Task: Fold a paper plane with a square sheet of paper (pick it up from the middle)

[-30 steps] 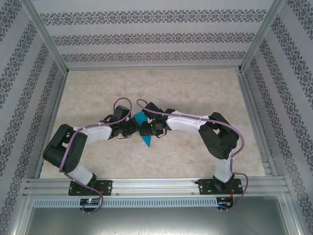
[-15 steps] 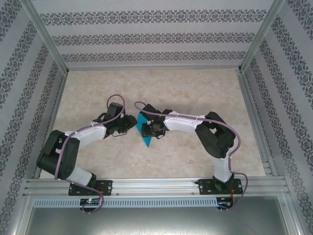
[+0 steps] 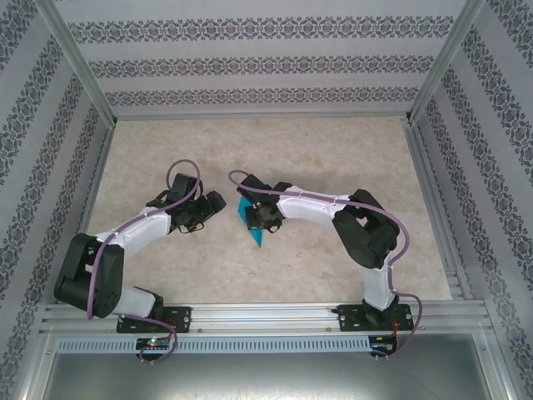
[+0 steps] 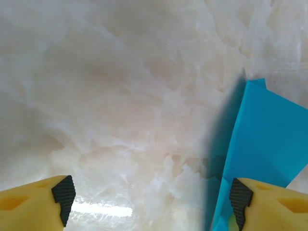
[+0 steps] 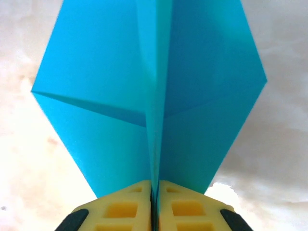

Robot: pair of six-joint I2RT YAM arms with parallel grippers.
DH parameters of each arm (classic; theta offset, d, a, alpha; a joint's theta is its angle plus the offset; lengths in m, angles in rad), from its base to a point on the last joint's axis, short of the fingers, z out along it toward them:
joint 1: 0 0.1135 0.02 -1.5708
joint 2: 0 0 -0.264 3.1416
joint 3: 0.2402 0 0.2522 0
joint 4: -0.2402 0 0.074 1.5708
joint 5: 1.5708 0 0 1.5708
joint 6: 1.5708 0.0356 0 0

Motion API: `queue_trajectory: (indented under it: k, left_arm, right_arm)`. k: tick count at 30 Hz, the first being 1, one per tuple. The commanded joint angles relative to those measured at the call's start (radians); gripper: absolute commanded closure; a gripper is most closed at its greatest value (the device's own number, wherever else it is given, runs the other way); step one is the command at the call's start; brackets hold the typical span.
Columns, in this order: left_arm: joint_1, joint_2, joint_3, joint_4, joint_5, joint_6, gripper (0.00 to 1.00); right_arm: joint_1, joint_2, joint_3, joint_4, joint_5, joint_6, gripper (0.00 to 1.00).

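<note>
Right wrist view: the right tool (image 5: 155, 192) is pinched tight on the centre crease of the plane (image 5: 202, 96). The plane's folded wings spread away ahead of it over the bench (image 5: 284, 144). The left tool (image 4: 151, 197) gapes wide, gripping nothing; the plane stands just beside one of its fingertips.

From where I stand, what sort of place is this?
Probably a lab test booth: a marble-look table boxed in by aluminium rails and patterned wall panels, with two robot arms bolted at its edge.
</note>
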Motion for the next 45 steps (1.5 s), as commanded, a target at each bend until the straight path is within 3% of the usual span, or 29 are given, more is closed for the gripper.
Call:
queue_trajectory:
  k: [1, 3, 13, 31, 45]
  left_arm:
    - [0.015, -0.042, 0.047, -0.114, -0.086, 0.052, 0.04]
    - [0.016, -0.049, 0.053, -0.138, -0.11, 0.066, 0.0]
    - [0.018, -0.037, 0.049, -0.144, -0.112, 0.085, 0.0]
    - [0.018, 0.0, 0.059, -0.141, -0.088, 0.085, 0.0]
    - [0.02, 0.016, 0.077, -0.144, -0.085, 0.093, 0.0]
  right_arm:
    - [0.0, -0.023, 0.031, -0.086, 0.114, -0.025, 0.92]
    - [-0.02, -0.043, 0.027, -0.103, 0.149, -0.044, 0.92]
    - [-0.131, -0.03, -0.026, -0.012, 0.072, -0.12, 0.85]
    - [-0.146, 0.037, -0.059, -0.002, 0.079, -0.063, 0.82]
    - [-0.225, 0.095, 0.088, 0.045, 0.084, -0.154, 0.92]
